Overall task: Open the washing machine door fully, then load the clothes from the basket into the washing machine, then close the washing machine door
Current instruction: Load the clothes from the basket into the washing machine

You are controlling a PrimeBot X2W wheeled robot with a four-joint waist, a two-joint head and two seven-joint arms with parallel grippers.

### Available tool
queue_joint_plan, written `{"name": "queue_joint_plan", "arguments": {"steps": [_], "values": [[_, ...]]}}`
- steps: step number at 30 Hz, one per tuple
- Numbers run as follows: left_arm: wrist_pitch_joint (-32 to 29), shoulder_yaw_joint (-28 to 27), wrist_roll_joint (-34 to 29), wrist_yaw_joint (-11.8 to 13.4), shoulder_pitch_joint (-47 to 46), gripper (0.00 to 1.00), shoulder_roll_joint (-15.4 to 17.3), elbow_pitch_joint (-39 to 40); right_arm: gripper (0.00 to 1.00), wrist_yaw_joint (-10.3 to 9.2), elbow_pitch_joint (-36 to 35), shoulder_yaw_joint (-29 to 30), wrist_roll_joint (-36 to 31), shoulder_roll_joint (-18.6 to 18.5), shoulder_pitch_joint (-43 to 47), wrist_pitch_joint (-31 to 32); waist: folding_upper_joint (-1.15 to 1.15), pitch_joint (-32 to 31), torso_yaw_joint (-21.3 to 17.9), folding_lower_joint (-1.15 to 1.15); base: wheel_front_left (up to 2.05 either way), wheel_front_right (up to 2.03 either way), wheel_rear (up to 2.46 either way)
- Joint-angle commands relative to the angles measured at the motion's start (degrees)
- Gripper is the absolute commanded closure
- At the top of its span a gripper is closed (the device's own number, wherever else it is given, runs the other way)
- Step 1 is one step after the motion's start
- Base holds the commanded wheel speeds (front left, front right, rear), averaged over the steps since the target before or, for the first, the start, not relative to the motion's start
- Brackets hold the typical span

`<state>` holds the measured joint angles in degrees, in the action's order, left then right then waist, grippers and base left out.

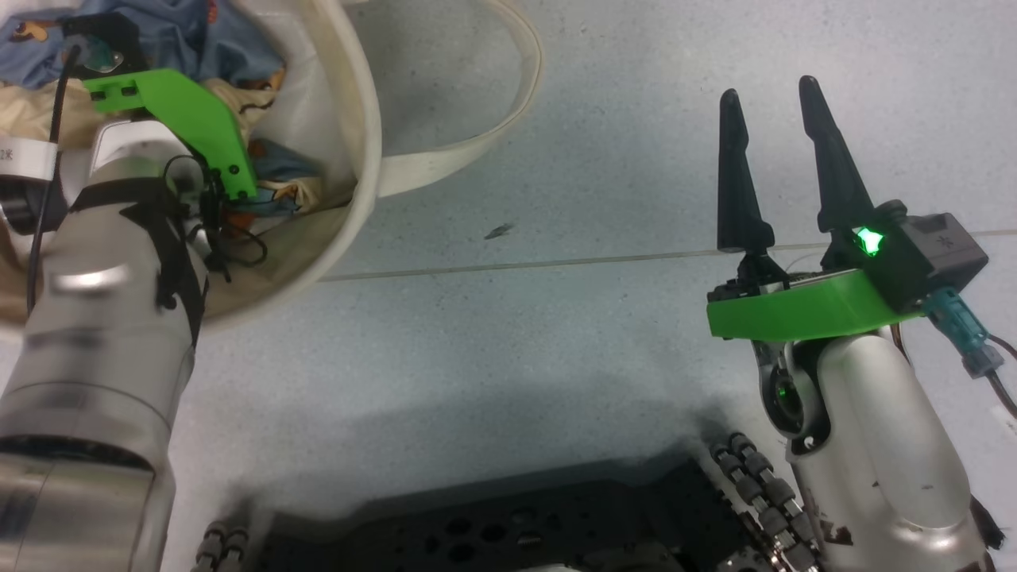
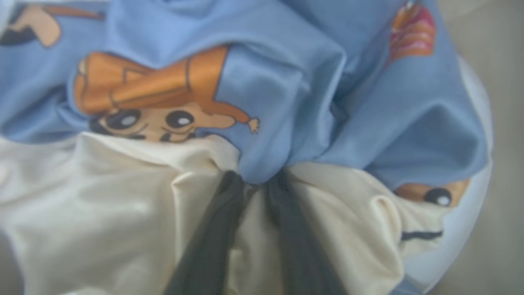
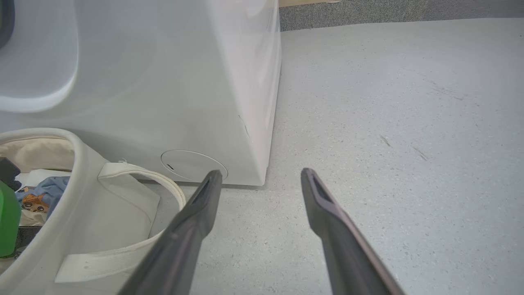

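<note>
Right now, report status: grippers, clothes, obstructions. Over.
Left gripper buried in blue cartoon-print garment inside round cream canvas basket, grip unconfirmed. Right gripper open above grey floor. Nothing in the way.

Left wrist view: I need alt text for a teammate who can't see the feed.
The left tool has its two dark fingers pressed into a bunched fold where the blue cartoon-print clothes meet cream cloth, with fabric gathered between the tips. Whether the fold is actually gripped cannot be told.
</note>
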<state>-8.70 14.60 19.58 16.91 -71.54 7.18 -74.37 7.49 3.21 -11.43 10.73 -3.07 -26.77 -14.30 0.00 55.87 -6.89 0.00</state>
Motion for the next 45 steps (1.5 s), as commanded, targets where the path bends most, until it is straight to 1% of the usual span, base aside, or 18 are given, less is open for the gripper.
{"name": "queue_joint_plan", "arguments": {"steps": [1,5,9,12,13,14,17,19,22,24,28,31,38,43,45], "values": [[0.74,-0.91,0.90,-0.74,1.28,1.00,1.67,0.42,0.00,0.00,-1.75,-0.82,-0.32,0.19,2.41,-0.70,0.00,-0.21,0.33,0.00,0.00,0.00,0.00],[5.73,-0.95,1.58,-3.77,1.58,1.00,1.45,0.42,0.00,0.00,-1.61,-0.54,-0.63,0.19,2.35,-0.70,0.00,-1.31,1.31,0.00,0.00,0.00,0.00],[11.01,-0.92,1.98,-5.76,2.26,1.00,1.63,0.42,0.00,0.00,-1.20,-0.59,-1.09,0.19,2.16,-0.70,0.00,-2.89,2.66,0.00,0.00,0.00,0.00],[16.11,-1.67,2.99,-7.48,3.03,1.00,1.99,0.45,0.00,0.00,-0.75,-0.88,-0.84,0.19,2.14,-0.70,0.00,-4.96,3.34,0.00,0.00,0.00,0.00],[16.11,-1.67,2.99,-7.48,3.03,1.00,1.99,0.45,0.00,0.00,-0.75,-0.88,-0.84,0.19,2.14,-0.70,0.00,-4.96,3.34,0.00,0.00,0.00,0.00],[19.18,-2.00,3.43,-8.29,3.90,1.00,2.43,0.45,0.00,0.00,-0.29,-1.08,-0.70,0.19,2.27,-0.70,0.00,-6.67,3.72,0.00,0.00,0.00,0.00],[22.11,-2.18,3.60,-8.77,5.42,1.00,3.22,0.49,0.00,0.00,0.38,-1.25,-0.53,0.19,2.57,-0.70,0.00,-9.55,4.33,0.00,0.00,0.00,0.00],[23.11,-2.87,4.25,-9.40,6.56,1.00,3.47,1.14,0.00,0.00,0.89,-1.38,-0.51,0.19,2.84,-0.70,0.00,-11.65,4.78,0.00,0.00,0.00,0.00],[23.56,-3.26,4.36,-9.70,7.94,1.00,3.81,2.60,0.00,0.00,1.44,-1.54,-0.51,0.19,3.15,-0.70,0.00,-13.89,5.20,0.00,0.00,0.00,0.00],[23.64,-4.14,4.32,-9.98,9.66,1.00,4.16,6.66,0.00,0.00,1.93,-1.71,-0.40,0.19,3.51,-0.70,0.00,-16.05,5.66,0.00,0.00,0.00,0.00],[23.67,-6.77,3.06,-10.44,15.39,1.00,4.40,17.17,0.00,0.00,2.76,-2.39,0.41,0.19,4.44,-0.70,0.00,-20.69,6.21,0.00,0.00,0.00,0.00],[23.68,-9.71,1.63,-11.82,20.35,1.00,3.72,26.17,0.00,0.00,3.30,-2.76,1.23,0.19,5.49,-0.70,0.00,-24.08,6.36,0.00,0.00,0.00,0.00],[23.69,-16.63,-4.00,-15.85,31.86,1.00,0.22,45.00,0.00,0.00,4.59,-2.54,2.70,0.19,8.28,-0.70,0.00,-30.63,6.49,0.00,0.00,0.00,0.00],[23.69,-20.42,-6.79,-19.49,38.38,1.00,-2.43,55.05,0.00,0.00,5.02,-2.55,3.95,0.19,9.73,-0.70,0.00,-34.01,6.27,0.00,0.00,0.00,0.00],[23.69,-21.68,-6.84,-20.72,40.96,1.00,-3.32,58.39,0.00,0.00,5.18,-2.62,4.60,0.19,10.33,-0.70,0.00,-35.48,6.10,0.00,0.00,0.00,0.00]]}}
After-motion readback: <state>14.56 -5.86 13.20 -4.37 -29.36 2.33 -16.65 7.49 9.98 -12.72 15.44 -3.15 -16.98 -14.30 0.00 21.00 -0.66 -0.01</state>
